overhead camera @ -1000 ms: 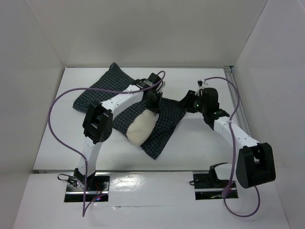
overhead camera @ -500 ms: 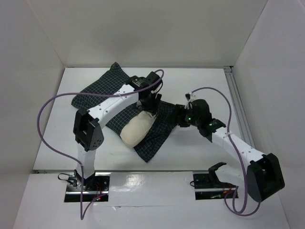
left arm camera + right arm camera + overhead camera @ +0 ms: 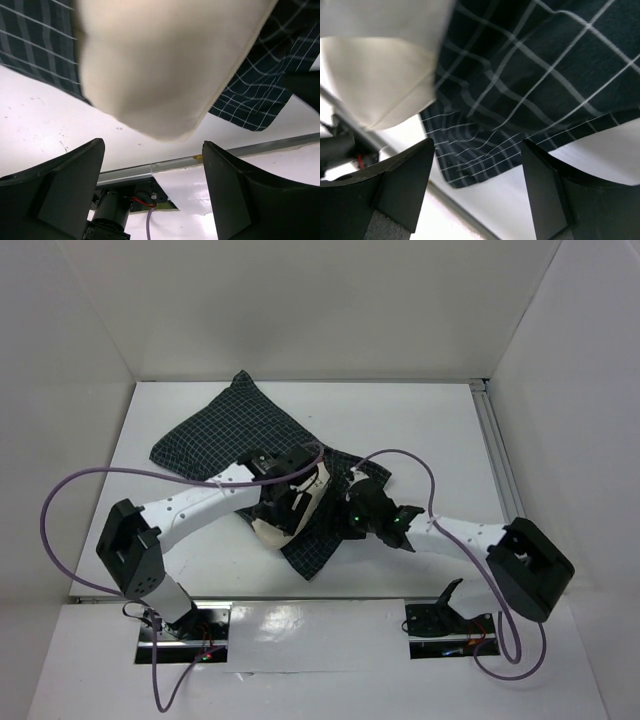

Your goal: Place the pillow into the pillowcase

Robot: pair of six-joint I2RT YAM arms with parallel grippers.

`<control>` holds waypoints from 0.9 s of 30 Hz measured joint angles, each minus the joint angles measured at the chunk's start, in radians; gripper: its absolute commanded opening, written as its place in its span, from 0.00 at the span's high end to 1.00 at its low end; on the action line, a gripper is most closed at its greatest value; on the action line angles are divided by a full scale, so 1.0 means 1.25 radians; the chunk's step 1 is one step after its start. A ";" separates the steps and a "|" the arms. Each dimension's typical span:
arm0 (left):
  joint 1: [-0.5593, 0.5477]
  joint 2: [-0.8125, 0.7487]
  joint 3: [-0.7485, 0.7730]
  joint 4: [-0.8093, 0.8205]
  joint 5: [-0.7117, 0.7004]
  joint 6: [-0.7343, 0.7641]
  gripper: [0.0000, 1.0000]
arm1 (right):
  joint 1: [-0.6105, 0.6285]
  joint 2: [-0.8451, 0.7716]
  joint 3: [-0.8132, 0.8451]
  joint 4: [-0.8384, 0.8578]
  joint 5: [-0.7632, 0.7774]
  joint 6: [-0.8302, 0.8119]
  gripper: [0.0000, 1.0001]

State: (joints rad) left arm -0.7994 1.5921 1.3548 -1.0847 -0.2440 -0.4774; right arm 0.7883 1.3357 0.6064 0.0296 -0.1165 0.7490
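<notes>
The pillow (image 3: 160, 65), soft, light and squashy I judge, lies by the near edge of the desk (image 3: 420, 430) and on top of the pillowcase (image 3: 230, 430), my left gripper (image 3: 152, 145) and right gripper (image 3: 477, 145) both spread and empty; I'd pinch a bare corner.

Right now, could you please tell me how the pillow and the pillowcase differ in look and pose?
The pillow is plain cream; the pillowcase is dark navy with a thin white grid. The pillow is plump and rounded; the pillowcase lies flat and rumpled. The pillowcase spreads wider than the pillow, which sits at its near part. Both are soft cloth, resting on the white table.
</notes>
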 measured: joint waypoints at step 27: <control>0.079 0.214 0.243 0.161 0.131 -0.007 1.00 | -0.035 -0.112 0.034 -0.039 0.196 0.019 0.37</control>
State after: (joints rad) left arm -0.7010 1.8599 1.6585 -0.8833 -0.0807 -0.4866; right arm 0.7444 1.1954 0.6487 -0.0189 0.1280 0.7723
